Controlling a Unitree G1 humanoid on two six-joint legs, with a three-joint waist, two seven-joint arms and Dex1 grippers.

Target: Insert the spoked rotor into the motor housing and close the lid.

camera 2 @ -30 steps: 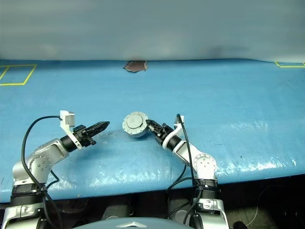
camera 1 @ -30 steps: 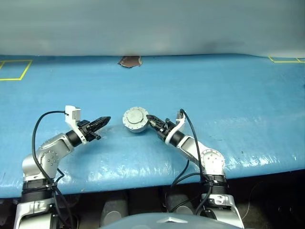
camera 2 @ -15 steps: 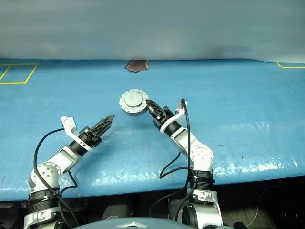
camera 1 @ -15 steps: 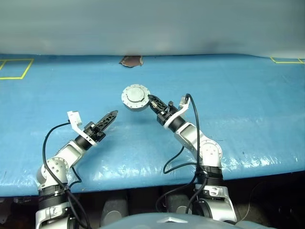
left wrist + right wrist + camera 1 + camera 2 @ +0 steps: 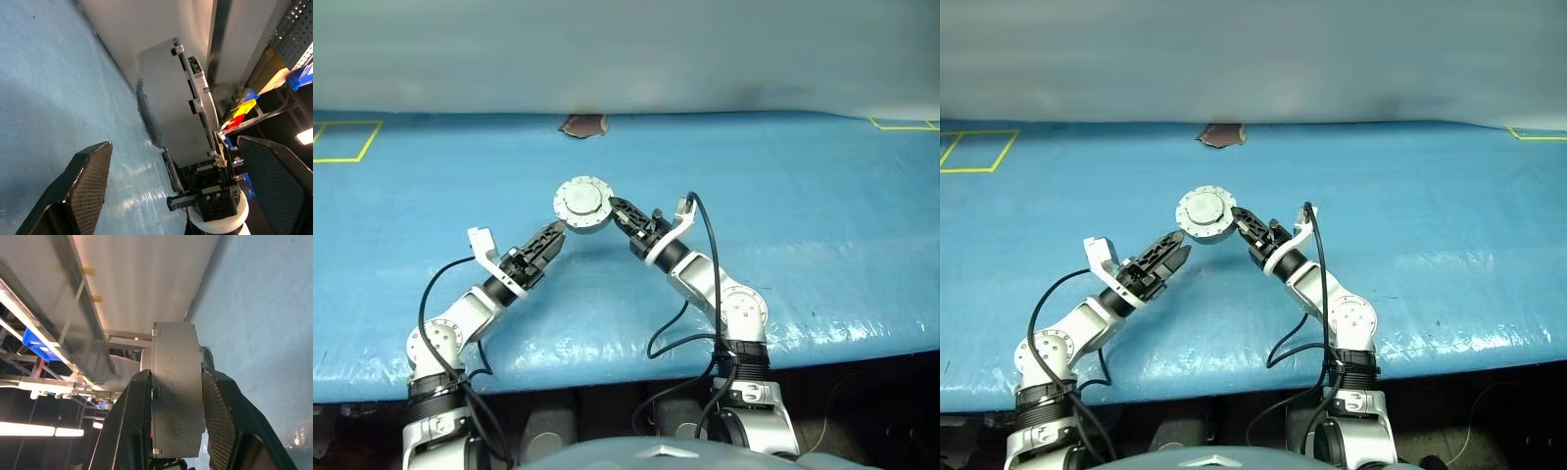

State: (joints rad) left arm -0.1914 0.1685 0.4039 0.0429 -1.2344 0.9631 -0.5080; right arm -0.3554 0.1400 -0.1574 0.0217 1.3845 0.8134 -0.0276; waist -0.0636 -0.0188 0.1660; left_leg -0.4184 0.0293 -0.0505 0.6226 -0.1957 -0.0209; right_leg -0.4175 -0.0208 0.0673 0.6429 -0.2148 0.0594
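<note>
My right gripper (image 5: pixel 616 211) is shut on the motor housing (image 5: pixel 582 203), a round silver-grey cup held up off the blue table (image 5: pixel 783 215). The flat grey lid (image 5: pixel 1205 210) lies closed over the housing, facing up. In the right wrist view the housing (image 5: pixel 176 396) sits edge-on between the two black fingers (image 5: pixel 134 426). My left gripper (image 5: pixel 553 236) is open just to the left of the housing and slightly below it, apart from it. Its fingers (image 5: pixel 88 186) stand wide, with the housing (image 5: pixel 171 107) ahead of them. The spoked rotor is hidden.
A brown patch (image 5: pixel 579 125) marks the table's far edge behind the housing. Yellow tape squares lie at the far left (image 5: pixel 342 142) and far right (image 5: pixel 901 122). The blue cover's front edge runs just before my arms.
My right gripper has lifted the housing off the table and carried it up and a little left. The left gripper has opened, rolled and swung right toward the housing.
</note>
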